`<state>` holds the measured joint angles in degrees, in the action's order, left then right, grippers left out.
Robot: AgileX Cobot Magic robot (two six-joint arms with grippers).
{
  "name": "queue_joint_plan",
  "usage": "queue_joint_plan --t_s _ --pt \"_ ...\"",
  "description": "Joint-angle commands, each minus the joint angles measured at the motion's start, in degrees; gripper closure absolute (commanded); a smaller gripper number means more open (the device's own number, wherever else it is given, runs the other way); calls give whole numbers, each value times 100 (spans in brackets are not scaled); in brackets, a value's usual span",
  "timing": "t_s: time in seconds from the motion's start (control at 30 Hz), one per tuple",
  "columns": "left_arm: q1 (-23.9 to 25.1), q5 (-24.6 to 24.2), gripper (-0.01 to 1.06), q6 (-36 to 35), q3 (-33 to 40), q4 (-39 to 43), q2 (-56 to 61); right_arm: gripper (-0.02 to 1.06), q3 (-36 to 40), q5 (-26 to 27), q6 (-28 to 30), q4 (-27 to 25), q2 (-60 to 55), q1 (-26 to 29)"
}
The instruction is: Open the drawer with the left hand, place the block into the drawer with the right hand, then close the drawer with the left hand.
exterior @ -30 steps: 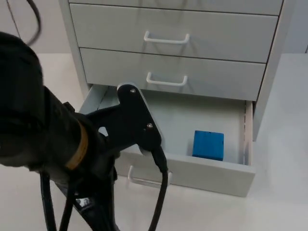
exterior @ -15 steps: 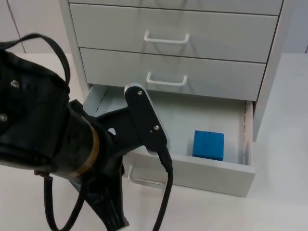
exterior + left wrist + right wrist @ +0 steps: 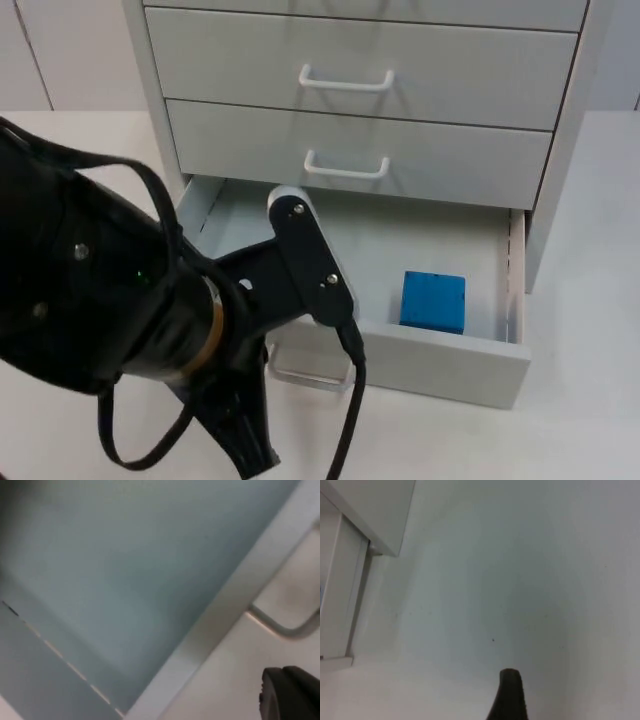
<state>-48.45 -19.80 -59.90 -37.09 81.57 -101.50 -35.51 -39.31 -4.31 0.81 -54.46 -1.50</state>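
White surface (image 3: pixel 590 400) carries a grey cabinet whose bottom drawer (image 3: pixel 440 365) stands open, the blue block (image 3: pixel 433 301) already inside; we judge closing is next. Our left gripper (image 3: pixel 290 700) hangs just before the drawer's handle (image 3: pixel 300 378), its grip unreadable. Our right gripper (image 3: pixel 507 695) waits beyond, likewise unreadable.
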Motion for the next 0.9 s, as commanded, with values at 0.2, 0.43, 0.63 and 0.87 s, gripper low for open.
queue_joint_plan --t_s 0.2,0.43,0.63,0.87 --pt "-16 -113 105 -1048 -26 1239 -258 42 -38 116 8 36 49 -39" --pt "-16 -483 105 -1775 -164 1838 -566 42 -38 140 8 24 49 -39" --pt "-16 -763 105 -1839 -434 1838 -660 42 -38 139 8 33 49 -39" --pt "-16 -784 105 -1797 -980 1838 -739 42 -38 139 8 33 49 -39"
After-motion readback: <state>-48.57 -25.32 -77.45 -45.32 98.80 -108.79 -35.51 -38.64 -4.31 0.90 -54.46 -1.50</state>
